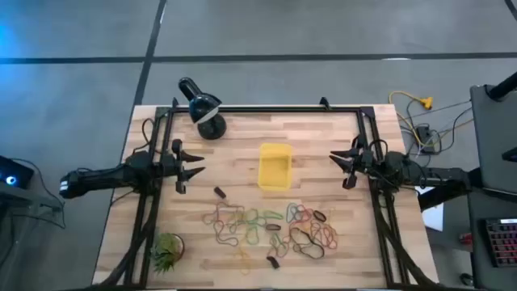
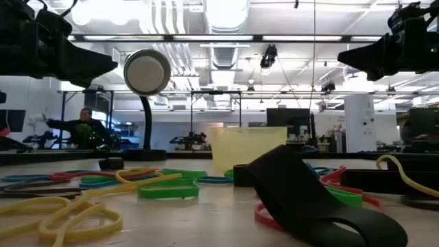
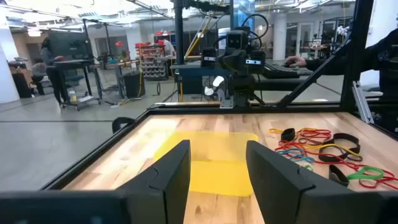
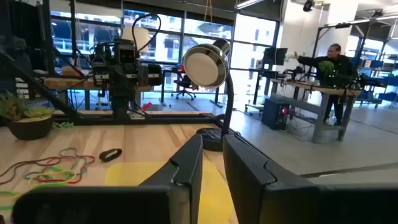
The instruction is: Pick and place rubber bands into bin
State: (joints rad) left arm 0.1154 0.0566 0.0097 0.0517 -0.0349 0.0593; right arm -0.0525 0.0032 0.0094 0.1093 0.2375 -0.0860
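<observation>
A: Start big. Where does everything sit on the table (image 1: 339, 137)?

B: Clock face on the high view, centre of the table as the dial: the bin (image 1: 274, 167) stands near the centre, a touch toward 12, its long axis running 12 to 6. It looks empty. The rubber bands (image 1: 271, 225) lie in a loose drift at 6, spread 9 to 3, well apart from both arms.

A: And the claws?

B: The left gripper (image 1: 196, 164) hangs at 9, fingers apart, nothing between them. The right gripper (image 1: 334, 163) hangs at 3, fingers parted by a narrower gap, also empty.

A: Which goes first?

B: From the right claw the dense red and black cluster lies toward 7 and closer (my guess, the right arm is nearer it).

A: Any writing?

B: None I can read.
</observation>
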